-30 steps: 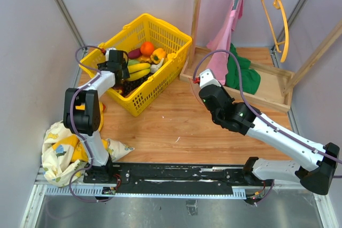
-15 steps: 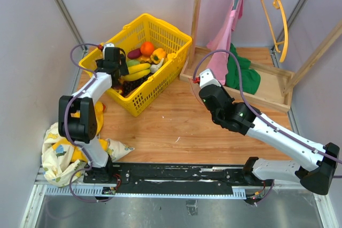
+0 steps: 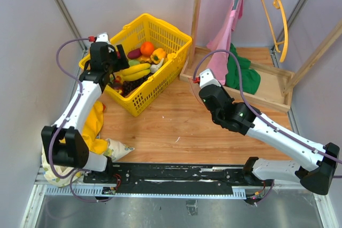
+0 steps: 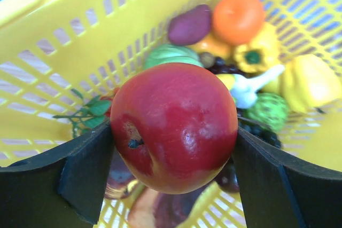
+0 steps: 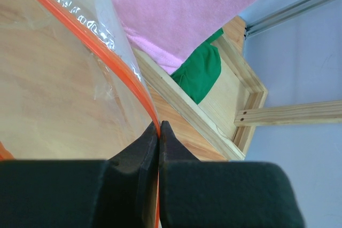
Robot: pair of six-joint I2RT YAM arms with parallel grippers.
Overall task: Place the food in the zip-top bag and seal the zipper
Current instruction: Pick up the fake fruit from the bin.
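My left gripper (image 3: 109, 60) is shut on a red apple (image 4: 176, 110) and holds it above the yellow mesh basket (image 3: 160, 73). Below it in the basket lie an orange (image 4: 239, 17), a yellow pepper (image 4: 255, 54), a purple piece (image 4: 189, 25), a green piece (image 4: 171, 54) and dark grapes (image 4: 224, 69). Bananas (image 3: 136, 71) show in the top view. My right gripper (image 5: 159, 126) is shut on the red zipper strip (image 5: 101, 52) of the clear zip-top bag (image 5: 53, 94), over the wooden floor right of the basket (image 3: 206, 86). The bag barely shows in the top view.
A wooden clothes rack stands at the back right, with a pink cloth (image 3: 227, 30), a green cloth (image 3: 243, 76) on its base frame (image 3: 267, 97) and an orange hanger (image 3: 280, 14). A yellow-patterned cloth bundle (image 3: 64, 148) lies near the left arm's base.
My left arm has risen, lifting the apple up from among the food in the basket. The right arm has not moved.
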